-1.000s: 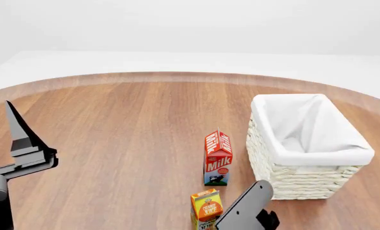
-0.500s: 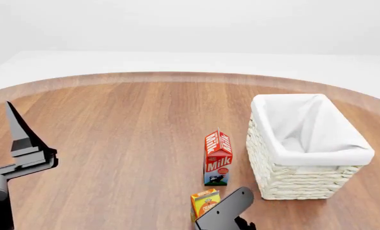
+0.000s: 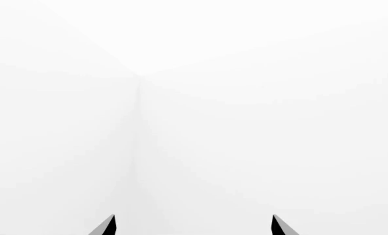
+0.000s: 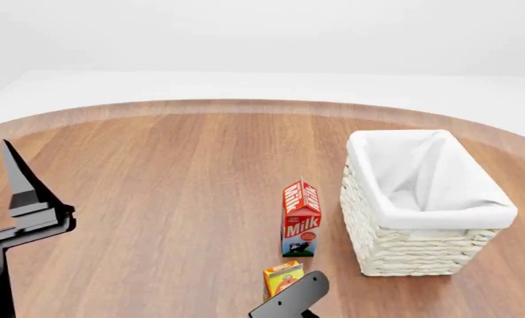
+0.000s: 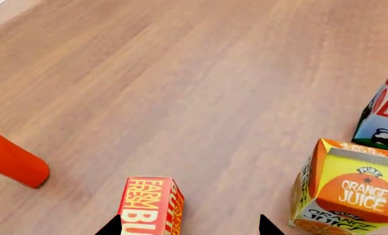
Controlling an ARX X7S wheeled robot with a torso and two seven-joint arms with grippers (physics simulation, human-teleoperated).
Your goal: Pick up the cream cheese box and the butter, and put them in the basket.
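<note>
At the near edge of the bench, my right tool (image 5: 186, 226) hangs low with its two dark fingertips spread apart and nothing between them. The butter (image 5: 151, 205) stands just beyond, beside one fingertip rather than centred in the gap, so I judge the approach needs a sideways correction before closing. In the head view only a dark part of the right arm shows at the lower margin, and the butter itself is out of that picture.

An orange cylinder (image 5: 12, 159) lies on its side, apart from the butter. The orange juice carton (image 5: 347, 187) stands upright on the butter's other side, near enough to limit clearance for the outer finger. The milk carton (image 4: 301, 217) stands upright just behind the juice carton, toward the bench centre.

The basket (image 4: 375, 224) sits toward the right edge, open side up and appearing empty, near the milk carton. That keeps the transfer short.

My left tool (image 3: 192, 226) is raised at the left edge, pointing up, fingertips apart, holding nothing; I judge it parked clear.

The cream cheese box appears in no view.
</note>
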